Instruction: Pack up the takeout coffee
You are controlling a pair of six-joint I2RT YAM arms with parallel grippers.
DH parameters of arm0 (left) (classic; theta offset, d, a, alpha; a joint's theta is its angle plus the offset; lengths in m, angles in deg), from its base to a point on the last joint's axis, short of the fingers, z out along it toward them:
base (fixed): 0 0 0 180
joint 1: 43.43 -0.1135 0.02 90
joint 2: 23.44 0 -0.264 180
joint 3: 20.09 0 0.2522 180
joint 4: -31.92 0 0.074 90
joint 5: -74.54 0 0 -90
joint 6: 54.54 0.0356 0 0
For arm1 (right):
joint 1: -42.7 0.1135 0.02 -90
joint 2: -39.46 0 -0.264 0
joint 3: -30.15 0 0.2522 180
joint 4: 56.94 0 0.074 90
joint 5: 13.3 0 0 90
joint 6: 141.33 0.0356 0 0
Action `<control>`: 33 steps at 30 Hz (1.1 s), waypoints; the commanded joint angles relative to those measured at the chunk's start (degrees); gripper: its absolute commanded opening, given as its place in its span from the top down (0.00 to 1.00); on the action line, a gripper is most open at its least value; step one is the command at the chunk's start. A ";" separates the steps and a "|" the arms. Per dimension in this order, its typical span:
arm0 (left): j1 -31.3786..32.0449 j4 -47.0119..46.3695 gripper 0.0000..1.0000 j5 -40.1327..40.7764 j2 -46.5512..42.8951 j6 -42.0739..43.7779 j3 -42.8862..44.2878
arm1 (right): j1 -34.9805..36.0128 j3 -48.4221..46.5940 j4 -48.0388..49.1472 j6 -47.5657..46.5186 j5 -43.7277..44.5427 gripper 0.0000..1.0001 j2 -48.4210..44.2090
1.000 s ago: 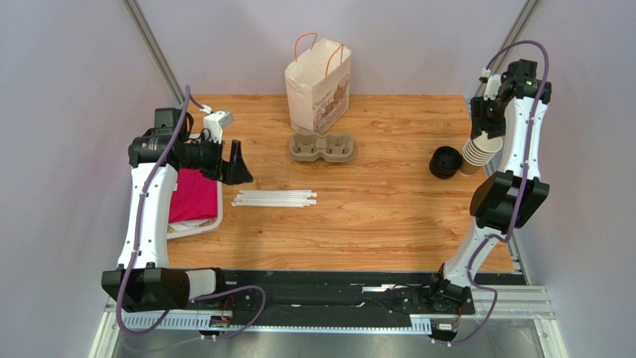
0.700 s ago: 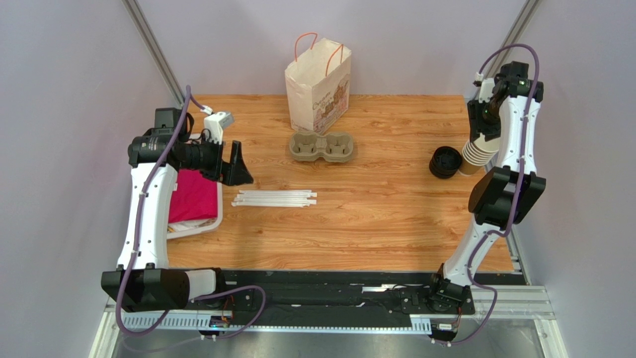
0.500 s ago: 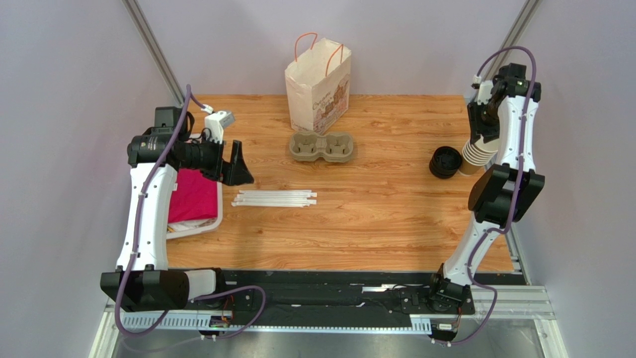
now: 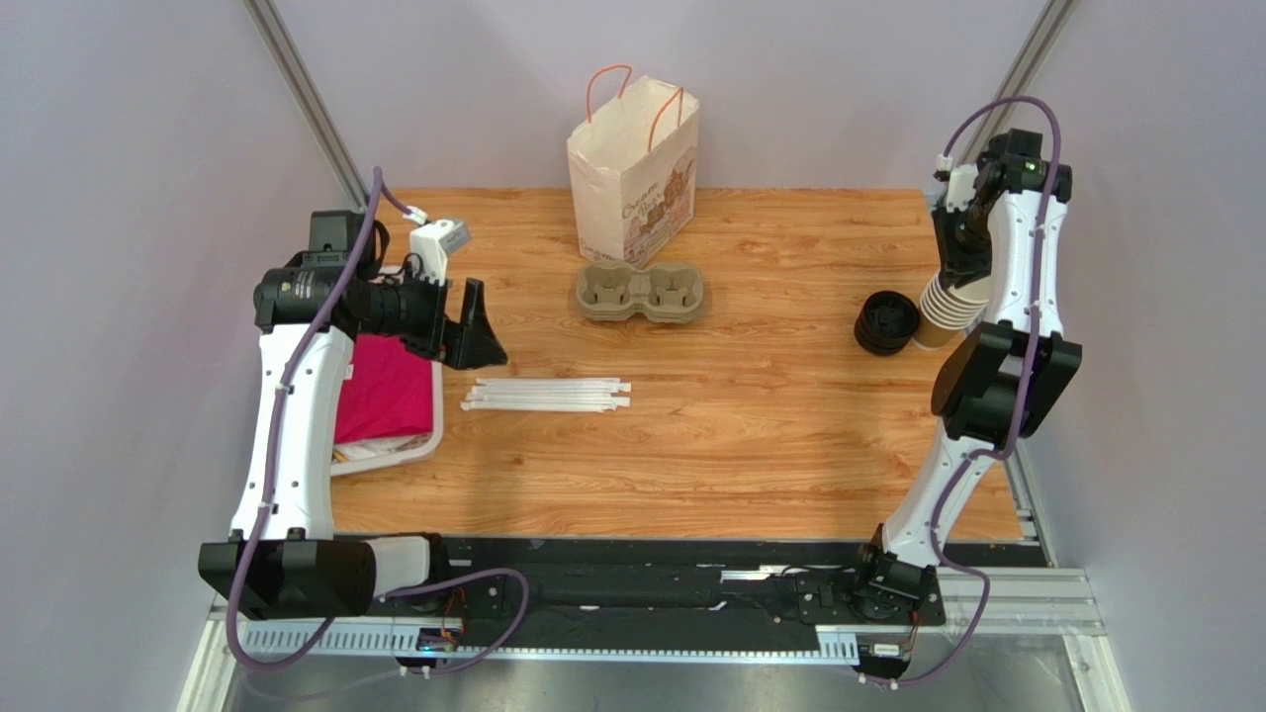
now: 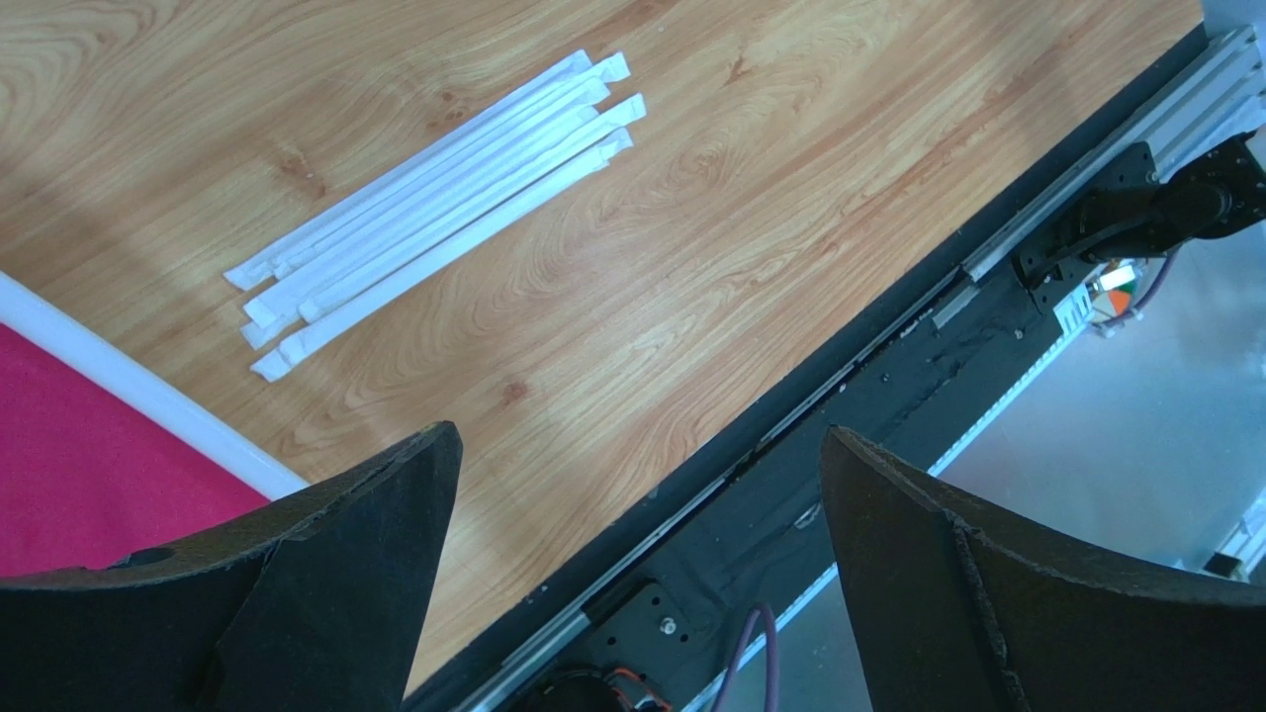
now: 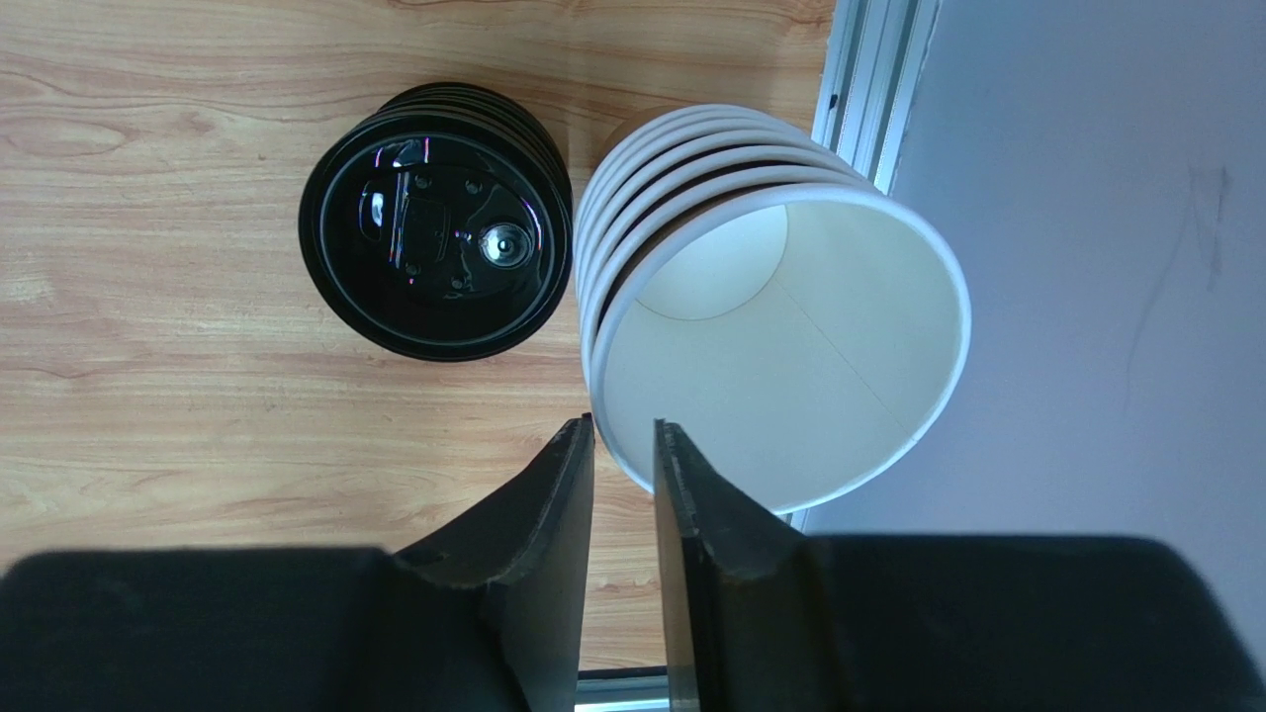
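We see no finished takeout coffee, only stacked cups (image 4: 951, 304) beside black lids (image 4: 887, 322) at the table's right edge. Our right fingers (image 6: 550, 505), nearly together, straddle the top rim; whether they grip it we cannot tell. Left fingers (image 5: 357, 505) gape, empty. Next, probably: lift one cup free.

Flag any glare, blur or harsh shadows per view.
Top external: even light, soft shadows, no glare. Left wrist: straws sharp, fingers dark and soft-edged. Right wrist: small glints on the black lids, cup stack sharp.
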State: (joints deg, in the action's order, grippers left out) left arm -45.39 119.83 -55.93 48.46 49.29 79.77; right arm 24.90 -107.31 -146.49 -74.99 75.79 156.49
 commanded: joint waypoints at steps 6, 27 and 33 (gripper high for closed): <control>0.37 -0.06 0.01 -0.84 -0.01 0.59 2.58 | 0.14 -1.19 0.55 -1.21 0.20 0.98 0.04; 0.29 -0.67 0.01 -0.93 0.52 0.15 2.84 | 0.14 -1.72 -0.94 -2.27 0.47 0.94 -0.23; 0.37 -0.50 0.01 -0.67 0.52 0.15 3.19 | 0.22 -1.63 -0.85 -2.36 0.20 0.75 0.21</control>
State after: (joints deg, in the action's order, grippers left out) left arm -45.32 119.75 -55.91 48.94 49.25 80.50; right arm 24.90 -107.37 -146.97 -76.46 75.77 156.53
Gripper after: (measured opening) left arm 0.992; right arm 0.235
